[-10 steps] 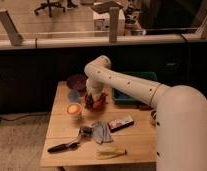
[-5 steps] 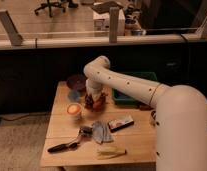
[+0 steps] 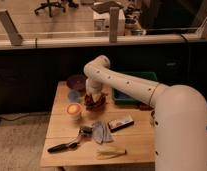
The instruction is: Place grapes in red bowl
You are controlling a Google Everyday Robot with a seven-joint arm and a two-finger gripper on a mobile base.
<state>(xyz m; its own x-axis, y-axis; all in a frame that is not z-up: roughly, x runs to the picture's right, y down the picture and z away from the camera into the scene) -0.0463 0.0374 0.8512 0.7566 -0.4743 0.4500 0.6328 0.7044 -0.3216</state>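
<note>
**Fingers opened: gripper held low beside the red bowl**

The gripper's fingers have opened since the earlier frames; arm and objects are placed as before. The gripper is lowered over the back middle of the wooden table, just to the right of the red bowl. A dark reddish cluster, taken to be the grapes, is seen directly under it; whether it is gripped cannot be told. The red bowl is set upright, its opening turned upward; being round, no long axis is shown. A blue bowl and a maroon bowl are placed behind it. The cluster's long axis cannot be made out.
</note>
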